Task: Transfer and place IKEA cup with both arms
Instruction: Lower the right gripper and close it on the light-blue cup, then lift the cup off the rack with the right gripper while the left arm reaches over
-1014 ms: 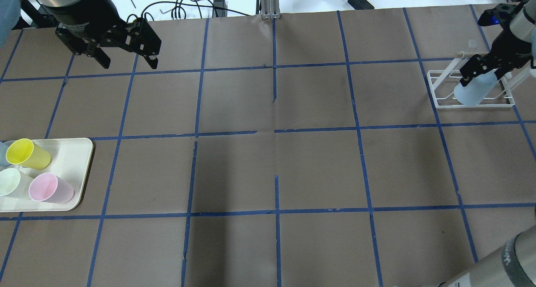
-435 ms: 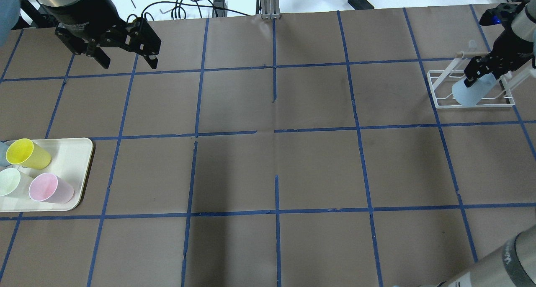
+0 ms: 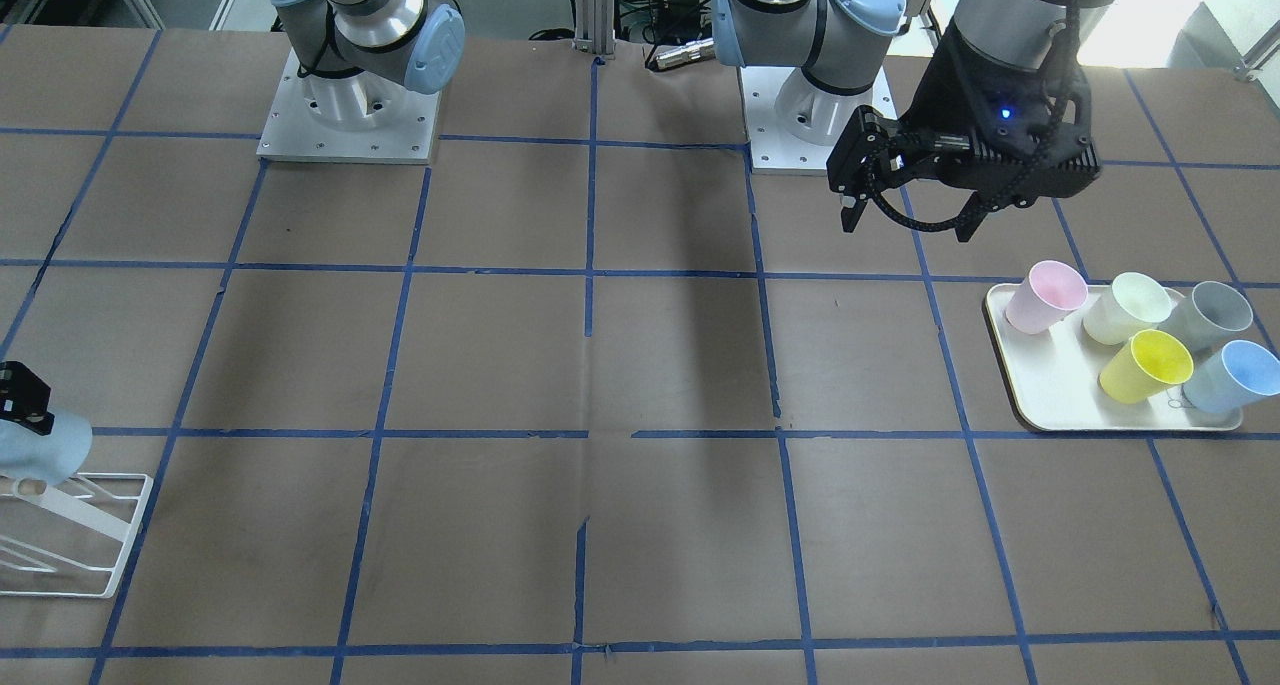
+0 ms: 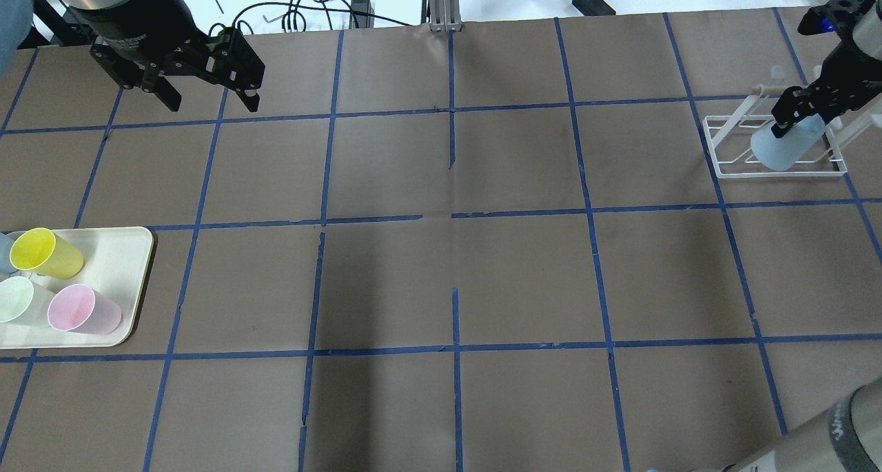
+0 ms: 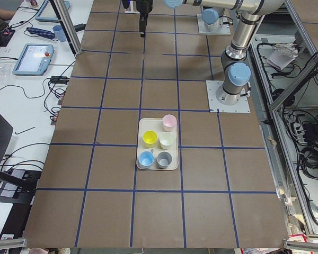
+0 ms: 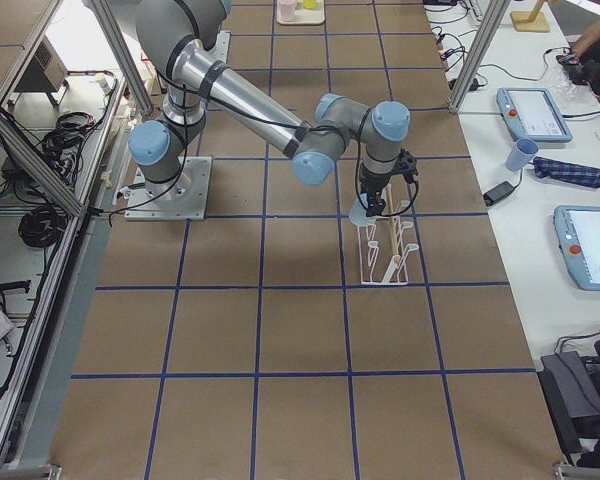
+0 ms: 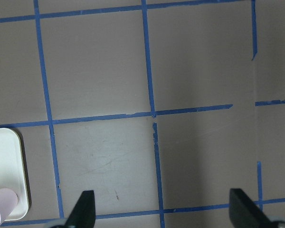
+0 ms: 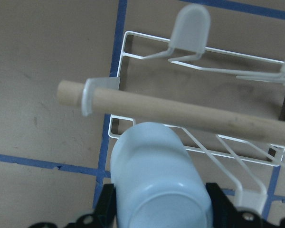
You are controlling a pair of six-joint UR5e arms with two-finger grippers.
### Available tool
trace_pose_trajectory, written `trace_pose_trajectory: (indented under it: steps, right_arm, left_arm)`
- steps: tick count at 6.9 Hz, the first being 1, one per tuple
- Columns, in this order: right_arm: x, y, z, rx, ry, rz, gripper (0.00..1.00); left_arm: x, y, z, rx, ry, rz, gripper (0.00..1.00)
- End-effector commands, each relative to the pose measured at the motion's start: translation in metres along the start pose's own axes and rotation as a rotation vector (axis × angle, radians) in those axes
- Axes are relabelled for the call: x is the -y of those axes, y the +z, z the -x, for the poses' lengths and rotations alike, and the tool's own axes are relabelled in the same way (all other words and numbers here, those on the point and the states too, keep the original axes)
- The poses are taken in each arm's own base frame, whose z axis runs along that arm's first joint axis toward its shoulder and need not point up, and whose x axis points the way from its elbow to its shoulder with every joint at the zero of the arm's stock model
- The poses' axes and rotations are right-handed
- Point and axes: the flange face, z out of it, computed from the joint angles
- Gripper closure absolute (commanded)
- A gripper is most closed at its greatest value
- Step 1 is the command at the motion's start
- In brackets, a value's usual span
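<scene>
The IKEA cup (image 4: 782,149), pale sky-blue, is upside down over the white wire rack (image 4: 730,170) at the table's far right. My right gripper (image 4: 801,111) is shut on it. In the right wrist view the cup (image 8: 154,175) sits between the fingers (image 8: 103,205), just below the rack's wooden dowel (image 8: 190,110). The cup also shows in the front-facing view (image 3: 42,447) and in the exterior right view (image 6: 364,208). My left gripper (image 4: 207,101) is open and empty, high over the far left of the table; it also shows in the front-facing view (image 3: 908,223).
A cream tray (image 3: 1040,410) at the table's left holds a second sky-blue cup (image 3: 1235,375), a grey-blue cup (image 3: 1212,310), a yellow cup (image 3: 1150,365), a pale green cup (image 3: 1125,305) and a pink cup (image 3: 1045,295), all standing upright. Blue tape grids the brown table.
My right gripper has shifted a little right and away with the cup. The left arm has barely moved.
</scene>
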Motion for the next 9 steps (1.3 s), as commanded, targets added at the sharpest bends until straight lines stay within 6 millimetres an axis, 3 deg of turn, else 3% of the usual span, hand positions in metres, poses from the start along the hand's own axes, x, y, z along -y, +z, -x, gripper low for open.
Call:
trace_pose_trajectory:
  steps: [1, 3, 6, 8, 9]
  right_arm:
    - [-0.010, -0.046, 0.007, -0.014, 0.000, -0.015, 0.58]
    - [-0.028, -0.091, 0.022, -0.010, 0.006, -0.011, 0.57]
    - [-0.081, -0.165, 0.063, -0.020, 0.046, 0.027, 0.57]
    - [-0.112, -0.189, 0.095, 0.017, 0.094, 0.059, 0.57]
    - [-0.114, -0.191, 0.107, 0.028, 0.101, 0.060, 0.58]
  left_arm:
    - [0.000, -0.001, 0.000, 0.000, 0.000, -0.001, 0.00]
    - [0.001, -0.003, -0.001, -0.028, -0.004, -0.009, 0.00]
    - [-0.001, -0.001, -0.003, -0.059, 0.003, -0.008, 0.00]
    - [-0.005, -0.003, 0.009, -0.183, -0.038, -0.012, 0.00]
    - [-0.007, -0.003, 0.019, -0.285, -0.072, 0.008, 0.00]
